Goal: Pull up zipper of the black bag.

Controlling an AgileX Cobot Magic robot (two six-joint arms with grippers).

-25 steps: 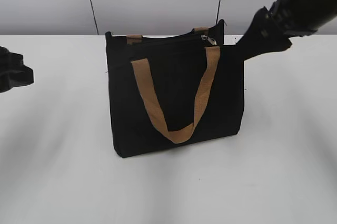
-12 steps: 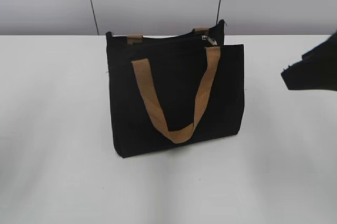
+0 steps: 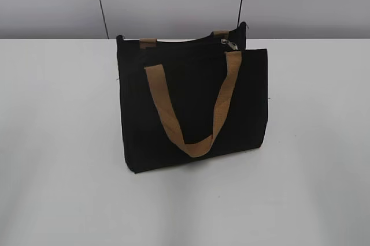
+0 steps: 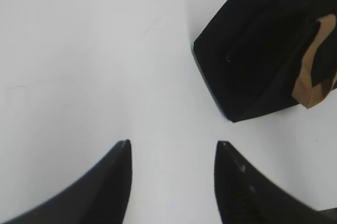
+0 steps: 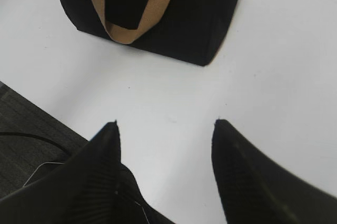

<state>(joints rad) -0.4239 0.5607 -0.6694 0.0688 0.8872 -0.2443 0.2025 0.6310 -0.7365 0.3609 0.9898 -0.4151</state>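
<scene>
A: Starting nearest, what is each wrist camera showing?

B: In the left wrist view the left gripper (image 4: 172, 153) is hanging over bare white table (image 4: 79, 66), its two dark fingers spread apart with nothing between them. Beyond it, at upper right, the rectangular black fabric bag (image 4: 253, 61) is standing with one bottom corner turned toward the camera.

A: And the right?

B: The right gripper (image 5: 165, 129) is also spread wide and holding nothing. The bag (image 5: 200, 19) is sitting farther up the frame, well apart from the fingertips, with its tan-brown webbing loop handle (image 5: 126, 29) hanging down the front panel. This view is also catching the table's near edge and dark floor at lower left.

A: Is either one showing the slider?

B: No. Only the exterior view is showing it: the small silver metal zipper (image 3: 230, 43) is lying at the right end of the bag's (image 3: 191, 113) top edge, just above the handle's (image 3: 193, 142) right strap. Neither arm is appearing in that view.
</scene>
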